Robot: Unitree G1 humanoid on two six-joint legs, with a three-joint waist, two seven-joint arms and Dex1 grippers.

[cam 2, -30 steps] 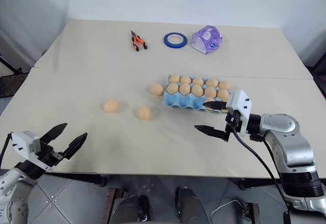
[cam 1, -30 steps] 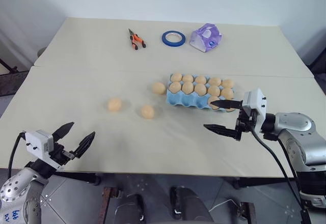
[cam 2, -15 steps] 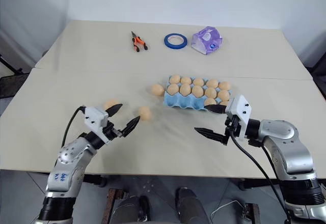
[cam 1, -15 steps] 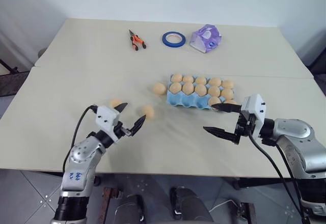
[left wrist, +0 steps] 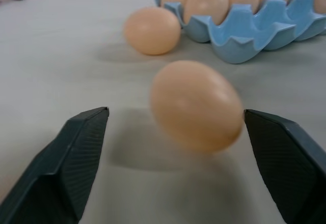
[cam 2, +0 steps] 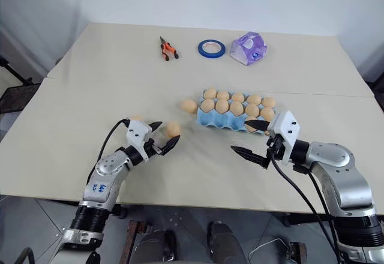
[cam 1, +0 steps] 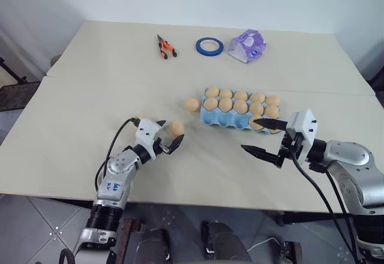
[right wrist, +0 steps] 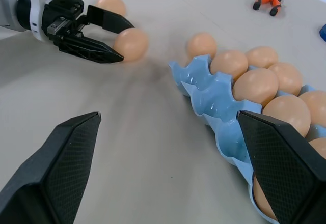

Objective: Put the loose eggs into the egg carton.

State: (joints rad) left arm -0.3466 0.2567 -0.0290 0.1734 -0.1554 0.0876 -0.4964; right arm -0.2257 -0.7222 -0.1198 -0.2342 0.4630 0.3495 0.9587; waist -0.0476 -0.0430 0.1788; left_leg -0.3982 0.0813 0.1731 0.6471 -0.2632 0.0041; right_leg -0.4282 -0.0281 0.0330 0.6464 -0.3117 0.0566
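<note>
The left gripper (cam 1: 165,140) has swung in from the near left edge of the surface (cam 1: 84,102) within the last second and now sits level around the nearest loose egg (cam 1: 176,128), its fingers (left wrist: 76,147) spread wide to either side and not yet touching the shell. The left wrist view shows that egg between the two black tips but off toward the right-hand one, with a clear gap only on the left. A second loose egg (cam 1: 137,119) lies just behind the left gripper's body, partly hidden by it, and a third (cam 1: 191,104) rests just beside the left end of the egg carton (cam 1: 223,119).

The light blue egg carton lies right of centre on the surface, its two rear rows and the right end of its front row filled, with empty cups at its near left. The right gripper (cam 1: 262,136) hovers at the carton's near right corner, fingers wide and empty, in the place it held a second ago.

The approach appears finished, and closing on the nearest egg looks like the step in hand; three eggs remain outside the carton, so the task is well short of done. At the far edge lie orange-handled pliers (cam 1: 164,46), a blue tape ring (cam 1: 209,46) and a purple-white packet (cam 1: 249,45).
</note>
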